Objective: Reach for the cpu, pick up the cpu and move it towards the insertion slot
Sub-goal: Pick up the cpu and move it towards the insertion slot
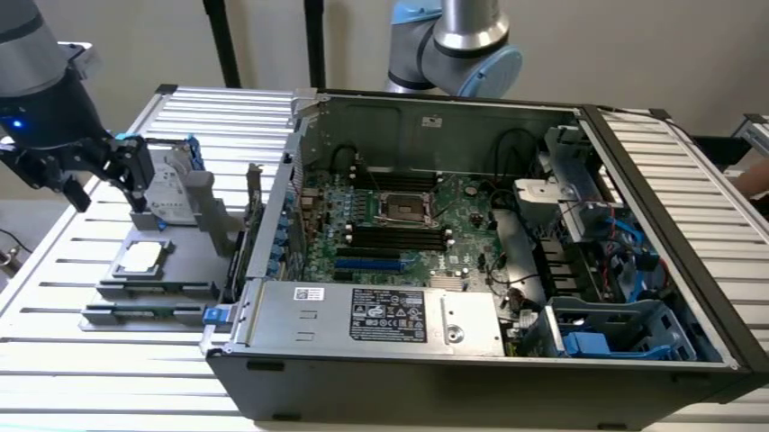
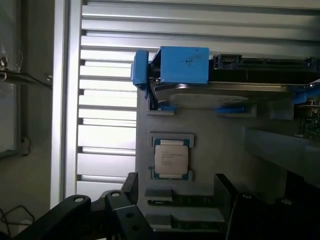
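Observation:
The cpu (image 1: 142, 256) is a small silver square chip lying flat in a grey holder on the slatted table, at the exterior view's left. My gripper (image 1: 106, 184) hangs above and slightly behind it, open, with nothing between its black fingers (image 1: 76, 191). In the wrist view the cpu (image 2: 171, 159) lies in its holder, and my gripper (image 2: 175, 200) shows its dark fingers (image 2: 131, 189) spread apart short of the chip. The insertion slot (image 1: 406, 209) is a silver-framed square socket with a dark centre on the green motherboard inside the open computer case.
A silver hard drive with blue brackets (image 1: 175, 184) (image 2: 182, 65) stands upright just behind the cpu holder, close to my fingers. Black memory slots (image 1: 397, 238) and a blue card slot (image 1: 370, 265) lie near the socket. The case wall (image 1: 270, 225) separates holder and motherboard. A power supply (image 1: 373, 315) sits in front.

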